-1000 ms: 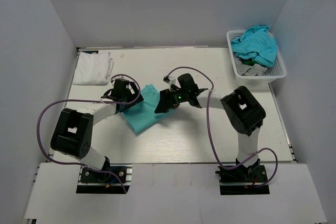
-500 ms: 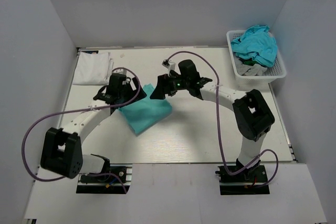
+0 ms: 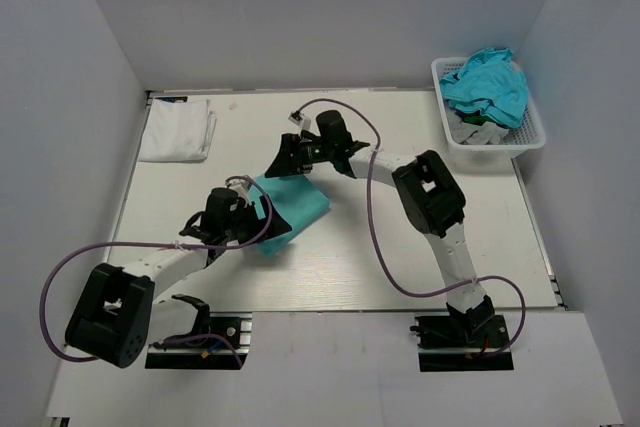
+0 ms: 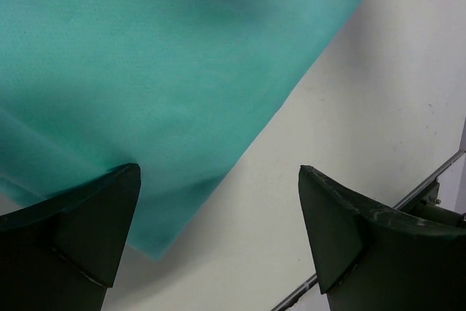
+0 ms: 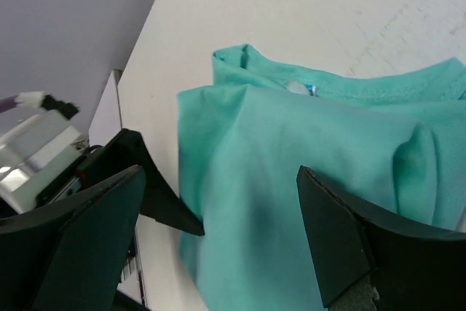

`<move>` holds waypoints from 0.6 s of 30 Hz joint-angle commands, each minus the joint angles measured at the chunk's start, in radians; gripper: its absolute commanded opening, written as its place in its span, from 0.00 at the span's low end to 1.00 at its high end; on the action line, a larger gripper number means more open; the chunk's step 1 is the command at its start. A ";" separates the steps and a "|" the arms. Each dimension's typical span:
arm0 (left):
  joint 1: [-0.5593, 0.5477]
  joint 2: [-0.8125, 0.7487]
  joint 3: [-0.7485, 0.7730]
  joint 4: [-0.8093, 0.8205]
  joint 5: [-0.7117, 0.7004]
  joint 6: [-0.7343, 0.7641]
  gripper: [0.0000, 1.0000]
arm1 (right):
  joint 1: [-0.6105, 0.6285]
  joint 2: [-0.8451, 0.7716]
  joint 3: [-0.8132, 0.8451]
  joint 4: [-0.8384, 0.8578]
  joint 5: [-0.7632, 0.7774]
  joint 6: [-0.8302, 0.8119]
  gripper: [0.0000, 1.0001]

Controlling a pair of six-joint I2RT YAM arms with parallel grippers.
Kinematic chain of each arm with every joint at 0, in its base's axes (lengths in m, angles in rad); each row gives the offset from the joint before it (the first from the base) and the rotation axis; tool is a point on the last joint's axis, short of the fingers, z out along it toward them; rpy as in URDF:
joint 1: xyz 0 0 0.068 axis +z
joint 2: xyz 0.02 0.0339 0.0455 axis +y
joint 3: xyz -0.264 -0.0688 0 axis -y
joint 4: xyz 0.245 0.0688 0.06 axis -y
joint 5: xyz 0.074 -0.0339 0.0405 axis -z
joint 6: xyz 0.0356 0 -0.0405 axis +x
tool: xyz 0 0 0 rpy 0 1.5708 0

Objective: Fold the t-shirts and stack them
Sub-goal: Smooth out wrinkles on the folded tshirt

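The mint-green t-shirt lies folded in the middle of the table. My left gripper is open at its near-left edge. In the left wrist view the shirt fills the upper left, and my left gripper straddles its corner without gripping it. My right gripper is open just behind the shirt's far-left corner. In the right wrist view my right gripper hovers over the shirt, collar side away. A folded white t-shirt lies at the far left.
A white lattice basket stands at the far right, holding a turquoise-blue shirt and a grey one. The left gripper's dark finger shows in the right wrist view. Purple cables loop over both arms.
My left gripper has come toward the near side, to the shirt's near-left edge. My right gripper has moved left and back, off the shirt. The shirt now lies more compact.
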 commanded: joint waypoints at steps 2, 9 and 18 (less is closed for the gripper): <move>-0.004 0.064 0.002 0.034 -0.022 0.034 1.00 | -0.008 0.081 0.081 0.037 -0.037 0.066 0.90; -0.004 0.043 -0.035 -0.057 -0.080 0.025 1.00 | -0.034 0.147 0.065 0.014 0.170 0.078 0.90; -0.004 -0.059 0.201 -0.342 -0.266 0.027 1.00 | -0.049 -0.064 -0.134 0.080 0.213 -0.003 0.90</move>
